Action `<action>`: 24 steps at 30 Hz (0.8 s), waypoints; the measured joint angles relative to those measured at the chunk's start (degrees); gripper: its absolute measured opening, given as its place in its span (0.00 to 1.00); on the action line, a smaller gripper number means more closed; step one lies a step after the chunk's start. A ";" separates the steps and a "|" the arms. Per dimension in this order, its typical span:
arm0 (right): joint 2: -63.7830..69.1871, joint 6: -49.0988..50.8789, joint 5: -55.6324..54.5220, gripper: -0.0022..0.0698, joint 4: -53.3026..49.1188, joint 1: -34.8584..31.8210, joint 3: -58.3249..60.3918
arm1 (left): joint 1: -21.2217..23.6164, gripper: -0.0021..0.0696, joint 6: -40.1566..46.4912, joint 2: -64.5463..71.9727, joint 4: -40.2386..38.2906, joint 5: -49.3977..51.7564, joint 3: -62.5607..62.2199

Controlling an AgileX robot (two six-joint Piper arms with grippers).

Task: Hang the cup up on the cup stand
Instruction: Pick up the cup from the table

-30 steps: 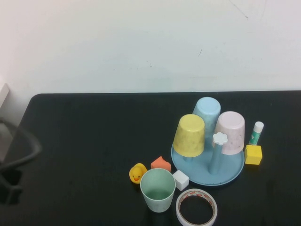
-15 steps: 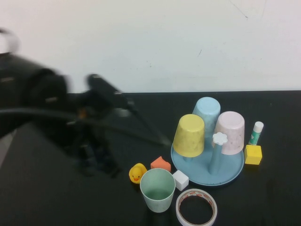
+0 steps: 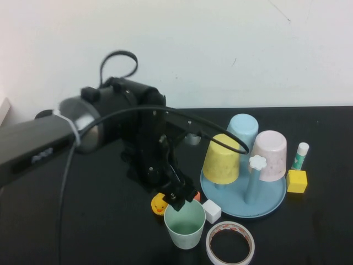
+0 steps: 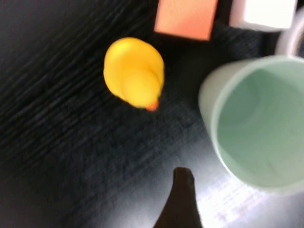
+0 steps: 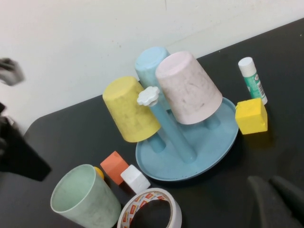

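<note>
The pale mint-green cup [image 3: 185, 223] stands upright and open-side up near the table's front, and shows in the left wrist view [image 4: 259, 123] and the right wrist view [image 5: 85, 199]. The light blue cup stand [image 3: 273, 201] sits to its right, with yellow, light blue and pink cups upside down on its pegs. One peg with a white flower cap [image 3: 257, 162] is bare. My left gripper [image 3: 177, 197] hovers at the cup's left rim, open, with one dark finger [image 4: 183, 199] outside the cup wall. My right gripper [image 5: 276, 195] is shut and empty, held well above the table, out of the high view.
A yellow duck [image 3: 160, 204], an orange block [image 4: 186, 18] and a white cube [image 3: 212, 211] lie close round the cup. A white tape roll [image 3: 230, 243] lies at its right. A yellow cube [image 3: 297, 181] and a glue stick [image 3: 300, 154] stand right of the stand.
My left arm has swept in from the left and its gripper has come down to the mint cup's rim. The cup and the other objects have not moved.
</note>
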 joint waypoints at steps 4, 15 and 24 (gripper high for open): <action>0.00 -0.05 0.13 0.03 0.09 0.00 0.00 | 0.00 0.73 -0.24 3.44 0.10 -2.69 -0.06; 0.00 -0.97 0.13 0.03 0.22 0.00 0.00 | 0.00 0.54 -0.28 11.23 -2.12 -5.46 -0.14; 0.00 -1.05 0.13 0.03 0.45 0.00 0.00 | 0.00 0.05 1.60 11.55 -2.37 -7.43 -0.14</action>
